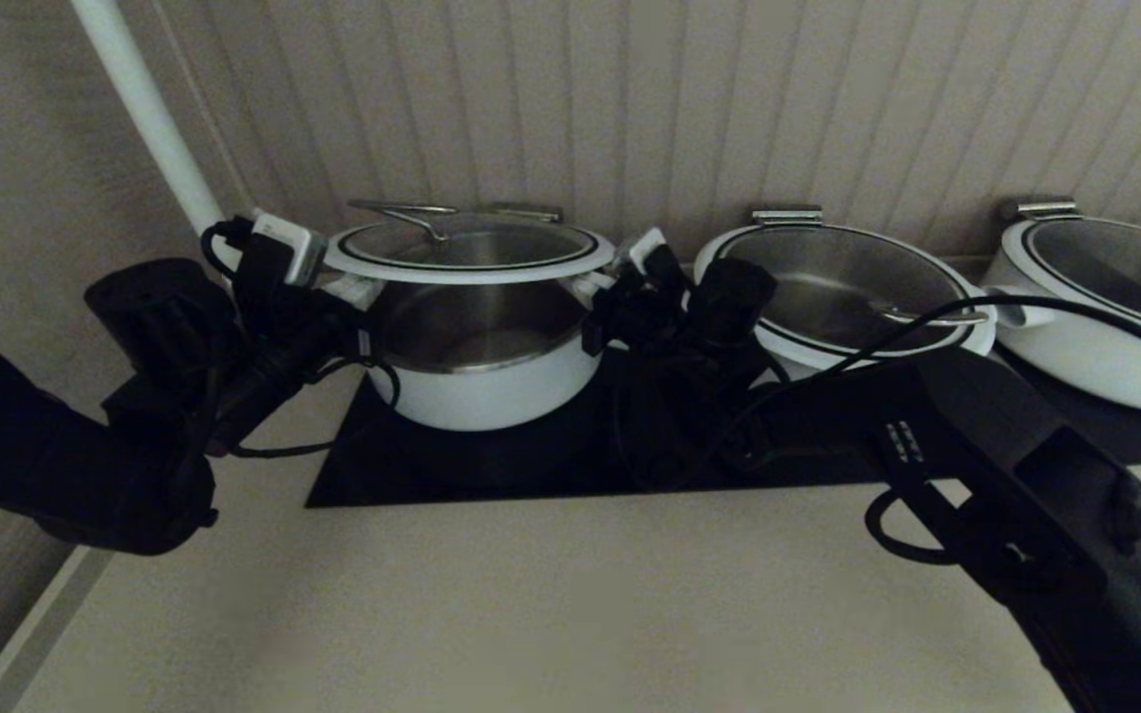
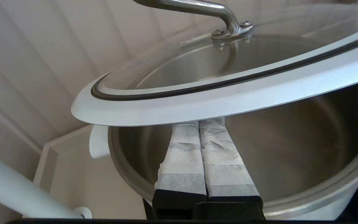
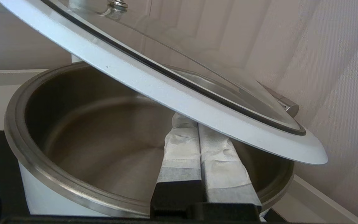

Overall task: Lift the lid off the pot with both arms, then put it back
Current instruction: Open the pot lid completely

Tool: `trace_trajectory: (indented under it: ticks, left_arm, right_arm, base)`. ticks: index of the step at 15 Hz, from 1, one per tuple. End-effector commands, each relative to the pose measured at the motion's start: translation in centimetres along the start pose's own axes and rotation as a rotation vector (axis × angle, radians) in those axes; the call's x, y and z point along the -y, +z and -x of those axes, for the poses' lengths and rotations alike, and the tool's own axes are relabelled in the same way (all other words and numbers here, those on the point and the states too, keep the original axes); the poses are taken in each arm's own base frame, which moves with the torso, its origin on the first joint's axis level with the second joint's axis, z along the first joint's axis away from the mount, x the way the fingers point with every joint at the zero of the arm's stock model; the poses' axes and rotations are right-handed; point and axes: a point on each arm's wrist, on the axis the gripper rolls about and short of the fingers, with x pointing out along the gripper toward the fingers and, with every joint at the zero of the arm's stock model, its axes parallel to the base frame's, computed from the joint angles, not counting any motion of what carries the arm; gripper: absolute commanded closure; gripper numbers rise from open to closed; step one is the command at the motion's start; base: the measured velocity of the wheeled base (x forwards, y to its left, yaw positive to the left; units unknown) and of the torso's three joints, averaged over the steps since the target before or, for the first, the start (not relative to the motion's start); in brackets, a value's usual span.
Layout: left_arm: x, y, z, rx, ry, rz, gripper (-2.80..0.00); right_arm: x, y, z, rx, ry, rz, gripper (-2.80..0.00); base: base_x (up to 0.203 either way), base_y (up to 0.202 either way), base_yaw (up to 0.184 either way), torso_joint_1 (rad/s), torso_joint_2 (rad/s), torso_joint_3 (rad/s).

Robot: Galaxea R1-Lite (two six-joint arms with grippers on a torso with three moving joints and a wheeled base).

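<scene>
The lid (image 1: 471, 267), glass with a broad white rim and a steel wire handle (image 1: 402, 210), is held tilted above the pot (image 1: 486, 391), with its front edge raised and its wall-side edge low, close to the steel rim. My left gripper (image 1: 351, 289) is at the lid's left edge. In the left wrist view it (image 2: 199, 123) is shut, and its fingertips sit under the white rim (image 2: 197, 109). My right gripper (image 1: 598, 285) is at the lid's right edge. In the right wrist view it (image 3: 195, 120) is also shut, with its tips under the rim (image 3: 179, 96). The pot's inside (image 3: 104, 133) is empty.
The pot stands on a black cooktop (image 1: 531, 465). Two like white pots (image 1: 858, 287) (image 1: 1105, 297) stand to the right. A white pipe (image 1: 150, 119) rises at the left. A panelled wall is close behind, and the beige counter (image 1: 531, 614) is in front.
</scene>
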Motion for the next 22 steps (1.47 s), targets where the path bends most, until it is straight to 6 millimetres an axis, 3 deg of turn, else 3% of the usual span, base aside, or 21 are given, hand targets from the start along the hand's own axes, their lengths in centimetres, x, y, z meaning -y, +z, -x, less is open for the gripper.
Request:
trace_trajectory:
  ticks: [1,11,22]
  left_arm:
    - [-0.1,0.1,-0.1,0.01,0.003,-0.003,0.0]
    - [-0.2,0.4,-0.4,0.024,0.021,-0.004,0.0]
    - [-0.2,0.5,-0.4,0.027,0.022,-0.005,0.0]
  right_arm:
    - [0.0,0.1,0.0,0.005,0.001,0.004,0.0]
    - [0.1,1.0,0.1,0.007,0.004,0.005,0.0]
    - [-0.8,1.8,2.5,-0.086,0.028,-0.027,0.0]
  base:
    - [0.0,0.0,0.0,0.0,0.0,0.0]
    - [0.0,0.0,0.0,0.0,0.0,0.0]
    - [0.0,0.0,0.0,0.0,0.0,0.0]
